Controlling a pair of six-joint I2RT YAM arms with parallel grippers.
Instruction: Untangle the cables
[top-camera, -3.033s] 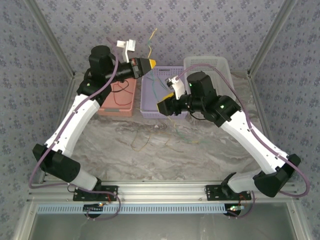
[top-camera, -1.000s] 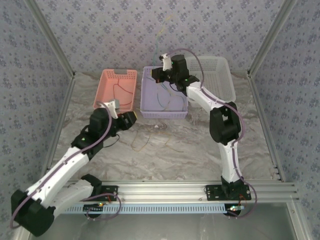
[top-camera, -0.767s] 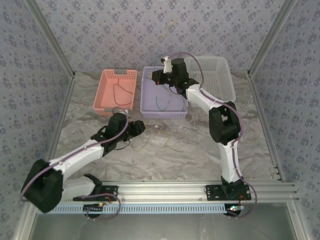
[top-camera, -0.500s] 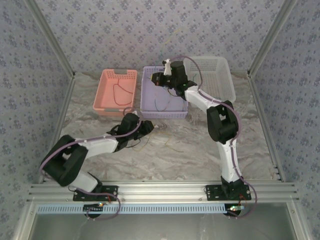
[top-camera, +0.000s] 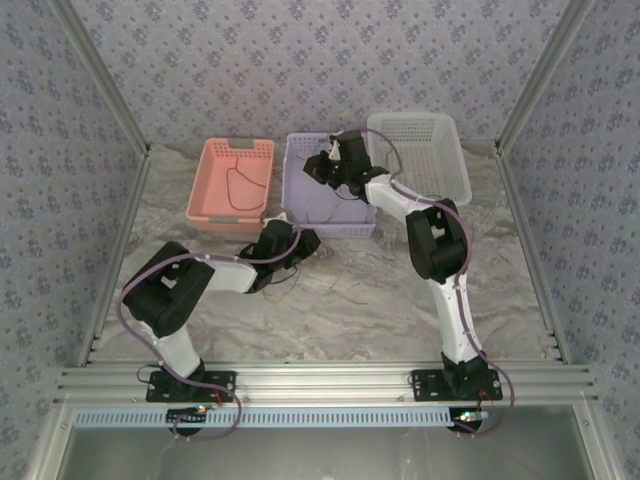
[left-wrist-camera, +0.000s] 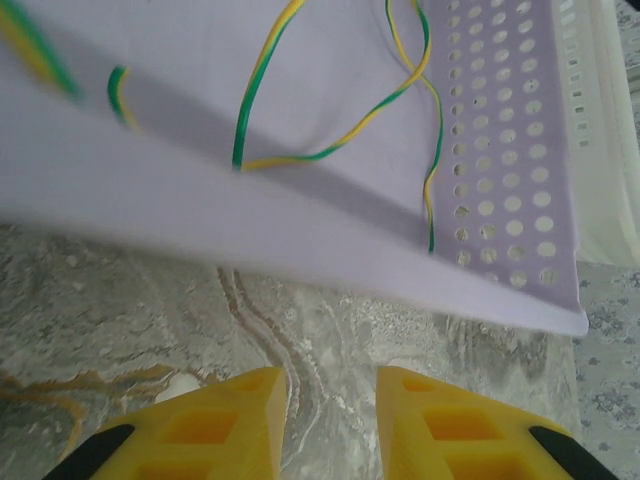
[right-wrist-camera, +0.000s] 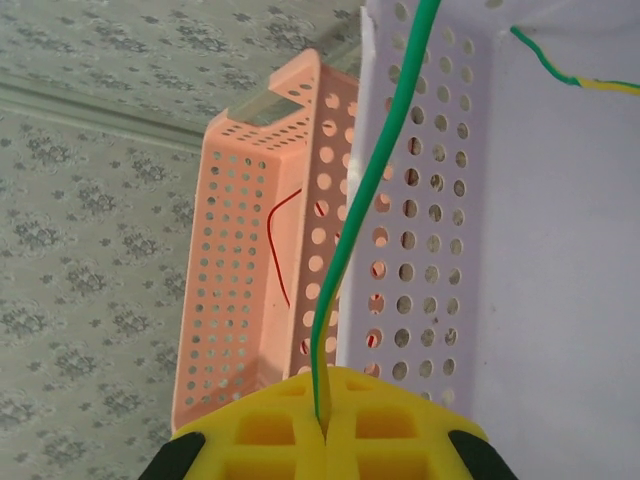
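My right gripper (right-wrist-camera: 323, 422) is shut on a green-and-yellow cable (right-wrist-camera: 365, 190) that runs up from its fingertips. It hangs over the left part of the purple basket (top-camera: 330, 227), where the right gripper (top-camera: 318, 168) shows from above. More green-and-yellow cables (left-wrist-camera: 300, 158) lie inside the purple basket (left-wrist-camera: 300, 230). My left gripper (left-wrist-camera: 330, 420) stands open and low over the marble table, just in front of that basket's near wall, with nothing between its yellow fingers. Thin loose cables (top-camera: 290, 278) lie on the table near the left gripper (top-camera: 312, 240).
A pink basket (top-camera: 205, 200) left of the purple one holds a red cable (right-wrist-camera: 281, 250). A white basket (top-camera: 420, 130) stands at the right. Both arms stretch across the table's middle.
The left arm has swung right and down to the front of the purple basket, and its jaws have widened. The right gripper has sunk lower over the purple basket with its cable.
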